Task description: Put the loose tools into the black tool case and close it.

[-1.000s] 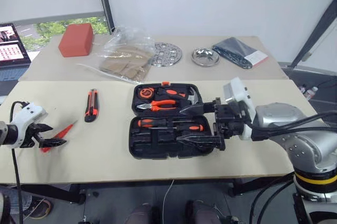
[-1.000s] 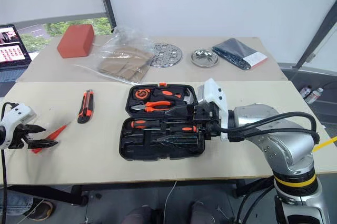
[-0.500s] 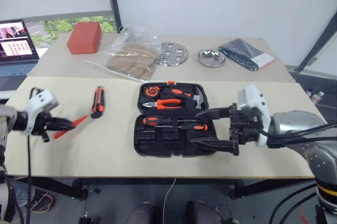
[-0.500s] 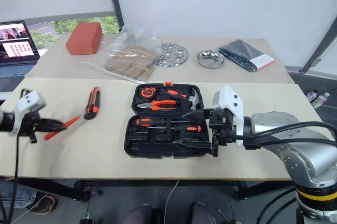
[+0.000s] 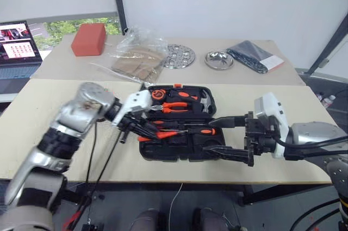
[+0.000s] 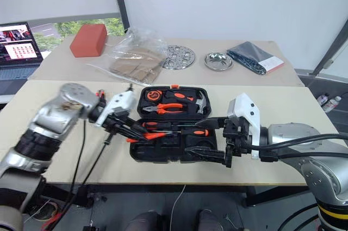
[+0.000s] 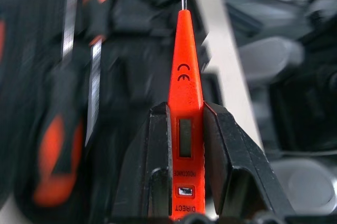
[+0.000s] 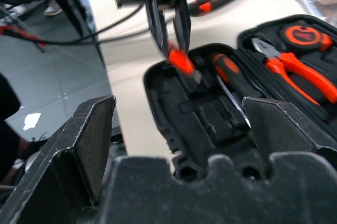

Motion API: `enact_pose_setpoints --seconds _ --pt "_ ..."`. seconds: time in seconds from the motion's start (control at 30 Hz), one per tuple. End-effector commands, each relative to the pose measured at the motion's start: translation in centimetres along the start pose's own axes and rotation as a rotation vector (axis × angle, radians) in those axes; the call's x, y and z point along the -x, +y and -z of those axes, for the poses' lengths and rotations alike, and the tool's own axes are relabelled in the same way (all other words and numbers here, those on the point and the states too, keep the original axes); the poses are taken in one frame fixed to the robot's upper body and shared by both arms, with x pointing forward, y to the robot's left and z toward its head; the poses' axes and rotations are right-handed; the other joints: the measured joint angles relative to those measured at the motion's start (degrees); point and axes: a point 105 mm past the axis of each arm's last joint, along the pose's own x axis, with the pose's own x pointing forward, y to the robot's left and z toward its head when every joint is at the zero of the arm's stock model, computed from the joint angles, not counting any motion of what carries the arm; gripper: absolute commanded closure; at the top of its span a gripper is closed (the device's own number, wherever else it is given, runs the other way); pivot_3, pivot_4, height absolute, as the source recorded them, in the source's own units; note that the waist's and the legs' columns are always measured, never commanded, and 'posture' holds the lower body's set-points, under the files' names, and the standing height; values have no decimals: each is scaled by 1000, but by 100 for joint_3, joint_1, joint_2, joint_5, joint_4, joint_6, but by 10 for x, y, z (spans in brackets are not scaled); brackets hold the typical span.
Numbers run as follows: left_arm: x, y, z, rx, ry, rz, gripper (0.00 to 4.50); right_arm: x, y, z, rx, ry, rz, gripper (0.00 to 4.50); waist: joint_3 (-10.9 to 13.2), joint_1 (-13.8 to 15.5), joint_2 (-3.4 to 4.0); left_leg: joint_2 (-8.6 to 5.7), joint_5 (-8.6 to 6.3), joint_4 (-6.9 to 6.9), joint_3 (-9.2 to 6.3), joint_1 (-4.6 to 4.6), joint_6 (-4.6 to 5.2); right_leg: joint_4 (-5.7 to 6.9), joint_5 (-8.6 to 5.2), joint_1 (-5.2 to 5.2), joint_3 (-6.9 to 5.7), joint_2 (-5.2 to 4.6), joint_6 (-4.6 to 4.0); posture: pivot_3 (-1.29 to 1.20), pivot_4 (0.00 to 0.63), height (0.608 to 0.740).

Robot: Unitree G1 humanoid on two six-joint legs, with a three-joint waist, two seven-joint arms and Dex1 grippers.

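**Clerk:** Listing progress first. Black tool case [image 5: 179, 128] is lying open on the bench [image 5: 32, 133], lid half holding pliers [image 5: 176, 106], tape measure [image 5: 158, 94] and hammer [image 5: 204, 103]. Two black-and-orange screwdrivers [image 5: 187, 129] are already sitting in the near half.

**Checker:** And the item in transit?

**Clerk:** Slim orange tester screwdriver [image 7: 185, 113]. Left gripper [image 5: 142, 128] is pinching it at the handle end, jaws nearly closed against its sides, blade pointing out over the near half of the case. It is hanging above the tray, not yet seated in a recess.

**Checker:** Right gripper?

**Clerk:** Right gripper [image 5: 225, 138] is hovering at the case's right end, jaws spread wide and holding nothing.

**Checker:** Outstanding entries?

**Clerk:** Utility knife [image 8: 218, 0], black and orange, is lying on the bench beyond the case's left end. Tape roll: I cannot find it. Lid is standing open, orange latch [image 5: 177, 85] undone. I am judging the job a little past halfway.

**Checker:** Condition of the tester?

**Clerk:** All-orange body, small window near the held end, printed marks, thin flat blade. Slender, so I am guessing it needs careful lining up with its slot.
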Motion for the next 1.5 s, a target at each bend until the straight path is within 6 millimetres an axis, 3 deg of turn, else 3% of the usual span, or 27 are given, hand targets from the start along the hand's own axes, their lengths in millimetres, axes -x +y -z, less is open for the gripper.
enact_pose_setpoints --seconds 0.03,0.27,0.57,0.63,0.8,0.83,0.93,1.03,1.27,1.5 --pt "-10 16 -1 -19 77 -61 4104 2 5 -7 48 -19 29 0 0 8 0 2 0 -1 0 1 0 0 0 0 -1 2 0 0 150 734" --pt "-22 32 21 -20 204 -99 4104 2 7 -6 35 -38 75 0 0 21 0 3 -1 2 -3 -2 2 -4 0 1 1 0 -2 0 150 734" --pt "-26 44 30 -24 266 -124 4104 1 4 -5 18 -65 111 0 0 70 0 -1 -9 7 -8 0 16 1 2 3 -1 -27 -2 0 150 734" --pt "-26 43 26 -35 238 -118 3087 1 4 -5 14 -71 111 0 0 67 0 0 -10 10 -9 -1 17 2 2 3 -1 -29 -3 0 150 734" --pt "-7 29 4 -31 39 -48 1316 -1 6 -4 -1 -76 103 0 0 65 0 3 -12 26 -13 -18 22 7 3 -6 -4 -29 -3 0 150 734" --pt "-3 26 4 -55 3 -34 1075 -1 7 -4 -4 -77 102 0 0 56 1 3 -12 29 -15 -26 22 7 3 -10 -5 -29 -3 0 150 734" --pt "4 23 9 -73 -89 -36 1075 -1 7 -2 -10 -77 103 0 -1 28 2 1 -12 31 -15 -25 22 5 2 -10 -8 -29 -3 0 150 734" --pt "2 29 18 -10 -219 -89 1880 0 6 0 -15 -76 108 0 -1 44 2 0 -12 32 -16 -23 22 4 2 -5 -13 -29 -3 0 150 734" --pt "-22 46 35 21 -273 -212 4466 -2 3 -1 -27 -92 110 0 0 89 1 -4 -19 60 -22 -34 33 3 11 2 -14 -31 12 0 150 734" --pt "-39 34 60 -3 -155 -139 4466 1 -5 1 -36 -79 140 0 -3 78 3 -4 -21 61 -20 -32 35 3 14 1 -14 -33 12 0 150 734"
